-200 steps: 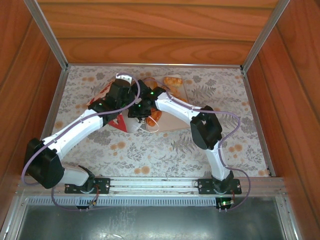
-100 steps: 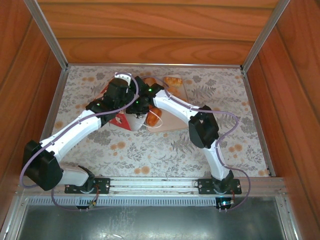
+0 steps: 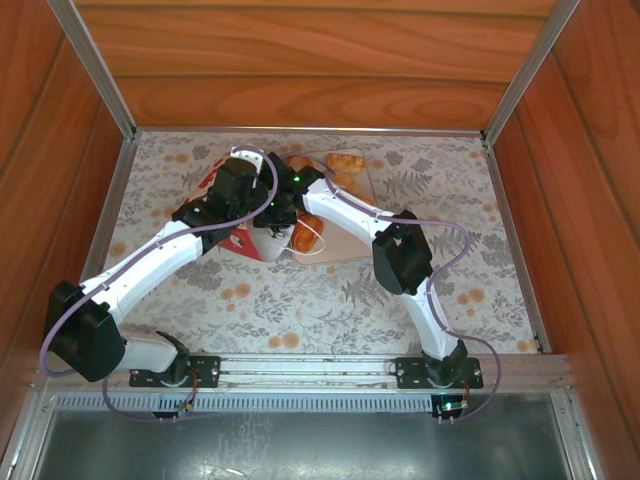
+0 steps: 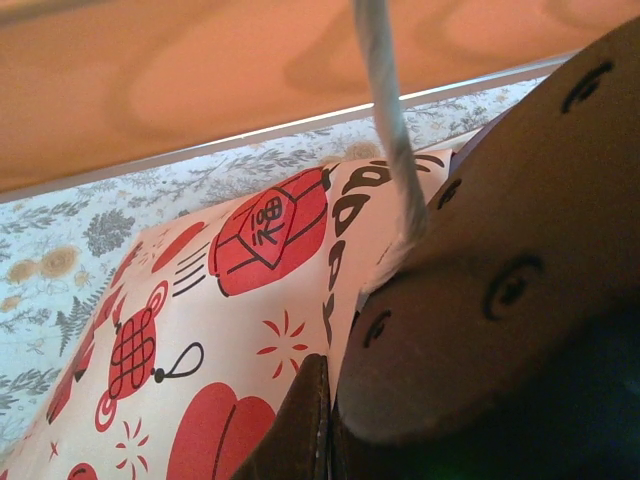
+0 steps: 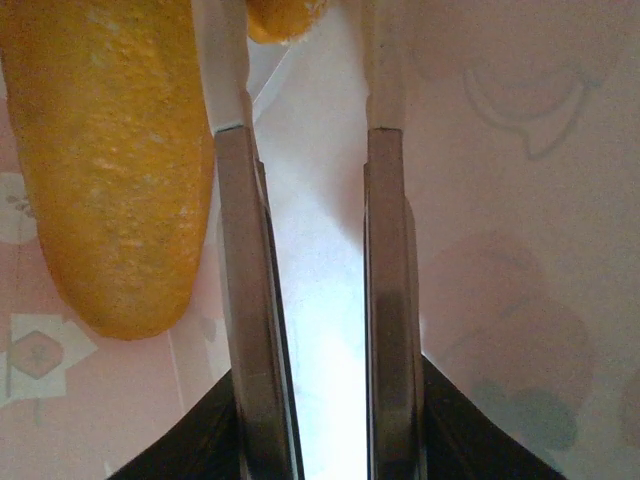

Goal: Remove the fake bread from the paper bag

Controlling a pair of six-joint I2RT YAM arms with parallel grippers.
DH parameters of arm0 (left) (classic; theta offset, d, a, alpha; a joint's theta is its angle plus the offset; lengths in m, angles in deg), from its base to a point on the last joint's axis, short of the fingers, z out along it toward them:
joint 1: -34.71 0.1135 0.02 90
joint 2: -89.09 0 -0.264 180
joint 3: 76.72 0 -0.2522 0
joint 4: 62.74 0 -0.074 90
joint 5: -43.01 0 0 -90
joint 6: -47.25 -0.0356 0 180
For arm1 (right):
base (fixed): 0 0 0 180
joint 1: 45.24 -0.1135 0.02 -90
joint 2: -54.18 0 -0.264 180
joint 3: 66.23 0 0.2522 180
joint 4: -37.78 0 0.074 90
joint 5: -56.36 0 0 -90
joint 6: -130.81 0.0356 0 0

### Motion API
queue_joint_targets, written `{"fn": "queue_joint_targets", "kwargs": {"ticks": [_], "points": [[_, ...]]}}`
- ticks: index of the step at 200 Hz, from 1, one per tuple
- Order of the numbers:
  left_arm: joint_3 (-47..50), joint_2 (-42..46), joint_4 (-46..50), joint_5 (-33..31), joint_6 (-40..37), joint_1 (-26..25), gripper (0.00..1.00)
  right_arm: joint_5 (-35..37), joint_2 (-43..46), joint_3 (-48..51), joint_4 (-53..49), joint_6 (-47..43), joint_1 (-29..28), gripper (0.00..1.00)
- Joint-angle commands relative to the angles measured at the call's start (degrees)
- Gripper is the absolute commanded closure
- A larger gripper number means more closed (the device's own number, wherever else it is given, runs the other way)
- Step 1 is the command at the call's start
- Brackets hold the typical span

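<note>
Wooden walls point(image 3: 300, 60) box in the desk point(image 3: 450, 200), which is covered in a floral print. From the near edge both arms reach in and meet left of centre, at the far half of the desk.

The pale beige tray point(image 3: 350, 235) lies flat near the middle. The paper bag point(image 3: 250, 243) lies tipped over just to its left, under the two wrists, with its red band towards the near side. The left wrist view shows the bag's white side point(image 4: 230, 300) close up, printed with red lanterns and knots.

Some of the fake bread is out on the tray. A golden piece point(image 3: 347, 162) sits at the far end and an orange-brown one point(image 3: 308, 233) near the bag's mouth, with a loop of white cord over it. In the right wrist view an elongated loaf point(image 5: 120, 160) lies on pale pinkish paper with faint print showing through. I cannot tell whether that spot is inside the bag. A second yellow piece point(image 5: 285, 15) peeks in at the top edge.

The left tool point(image 4: 330, 390) is clenched on the bag's rim, and the paper edge runs in against its dark fingers. The right tool point(image 5: 305, 135) has just closed partway: its metal fingers stand partly apart over white paper, and the loaf is just outside one finger.

The thin white cord handle point(image 4: 385, 100) rises from the left tool
</note>
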Motion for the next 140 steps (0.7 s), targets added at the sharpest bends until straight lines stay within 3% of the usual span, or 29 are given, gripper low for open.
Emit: {"fn": "queue_joint_targets", "kwargs": {"ticks": [1,43,140], "points": [[0.12,0.89,0.15,-2.28,0.11,-0.66,1.00,1.38,3.25,0.93,0.57,-1.41,-1.13,0.83],[-0.50,-0.07,1.10,-5.81,1.27,-0.45,1.00,1.76,8.49,5.04,1.47,-3.15,-1.18,0.94],[-3.20,-2.63,2.76,-10.84,4.33,0.42,1.00,1.83,18.62,11.90,-0.13,-5.17,-1.18,0.95]]}}
